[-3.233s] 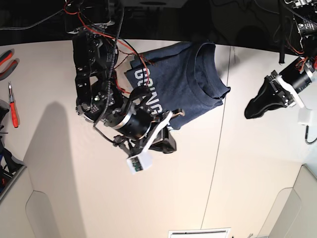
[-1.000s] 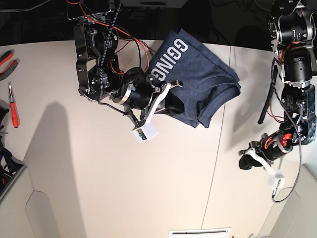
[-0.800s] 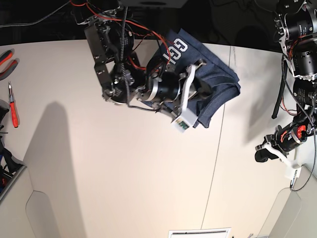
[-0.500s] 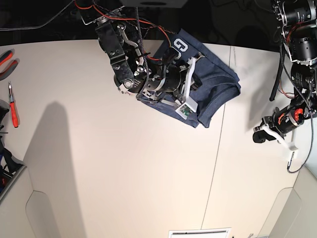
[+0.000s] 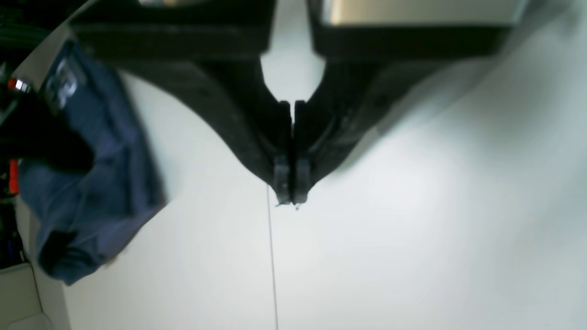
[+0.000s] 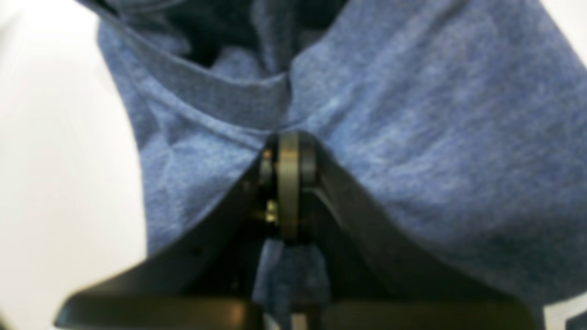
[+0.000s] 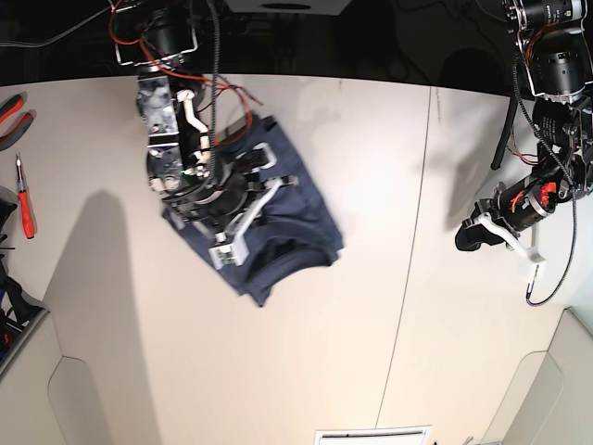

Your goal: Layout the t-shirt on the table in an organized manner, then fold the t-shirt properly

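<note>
Navy t-shirt [image 7: 278, 232] folded into a fairly flat packet on the surface [image 7: 306, 371], left of the centre and toward the far side, well left of the thin dark seam [image 7: 408, 250]. Folded over itself, ribbed collar band [image 6: 238, 98] showing in the right wrist view, no lettering readable in the base view. Pressed from above just below that collar by the right gripper [image 6: 286, 183], jaws shut on nothing, fabric spilling past the fingers on both sides. Right arm [image 7: 176, 139] reaching down from the far left edge, wrist lying over the shirt.

Left gripper [image 5: 289, 183] well apart from the shirt, out at the right side of the surface, clenched on nothing, fingertips pressed together above the seam line. Blue packet visible at the left edge of that wrist view.

Red-handled tools [image 7: 23, 199] lying at the far left edge of the surface.
</note>
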### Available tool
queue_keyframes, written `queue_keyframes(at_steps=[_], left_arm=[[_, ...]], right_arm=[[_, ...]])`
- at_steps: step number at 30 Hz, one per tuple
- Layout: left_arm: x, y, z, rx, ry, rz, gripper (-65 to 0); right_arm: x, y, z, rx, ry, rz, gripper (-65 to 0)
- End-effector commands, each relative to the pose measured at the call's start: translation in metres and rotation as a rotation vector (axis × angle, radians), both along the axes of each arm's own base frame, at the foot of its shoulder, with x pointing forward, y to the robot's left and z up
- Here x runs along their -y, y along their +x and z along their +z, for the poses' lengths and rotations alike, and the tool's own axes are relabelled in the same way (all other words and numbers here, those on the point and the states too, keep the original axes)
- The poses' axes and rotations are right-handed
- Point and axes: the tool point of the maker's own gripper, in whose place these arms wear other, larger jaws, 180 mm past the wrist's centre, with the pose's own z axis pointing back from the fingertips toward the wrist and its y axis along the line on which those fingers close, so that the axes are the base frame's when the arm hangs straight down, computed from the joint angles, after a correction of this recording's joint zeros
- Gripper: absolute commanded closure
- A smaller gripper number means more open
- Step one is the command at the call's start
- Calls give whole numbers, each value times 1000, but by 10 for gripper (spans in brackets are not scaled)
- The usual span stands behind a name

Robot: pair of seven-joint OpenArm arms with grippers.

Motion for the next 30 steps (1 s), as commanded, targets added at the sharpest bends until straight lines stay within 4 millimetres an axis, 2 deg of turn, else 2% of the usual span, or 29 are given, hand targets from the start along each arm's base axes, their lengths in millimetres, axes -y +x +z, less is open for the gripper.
queue_keyframes(at_steps=[1, 4, 8, 11, 15, 17, 20, 24, 27, 30], left_arm=[[-5, 12, 19, 67, 3, -7, 0], [-4, 12, 19, 69, 2, -9, 0], [-1, 13, 23, 85, -32, -3, 0], [3, 14, 24, 91, -48, -5, 0], [19, 12, 21, 92, -76, -33, 0], [27, 12, 19, 91, -94, -37, 0], [38, 12, 17, 93, -118, -43, 0], [50, 14, 24, 132, -173, -57, 0], [57, 19, 45, 212, -272, -61, 0], [51, 24, 59, 260, -340, -22, 0]], right_arm=[[38, -14, -14, -80, -105, -48, 0], [90, -15, -13, -92, -143, -149, 0], [141, -17, -7, -92, -165, -267, 0], [169, -21, -4, -90, -170, -348, 0], [196, -29, -1, -103, -172, -442, 0], [201, -31, 0, -101, -159, -469, 0], [199, -28, 1, -91, -123, -485, 0], [198, -11, 14, -8, -93, -496, 0], [201, 8, 43, 94, -96, -492, 0], [204, 28, 88, 229, -116, -480, 0]])
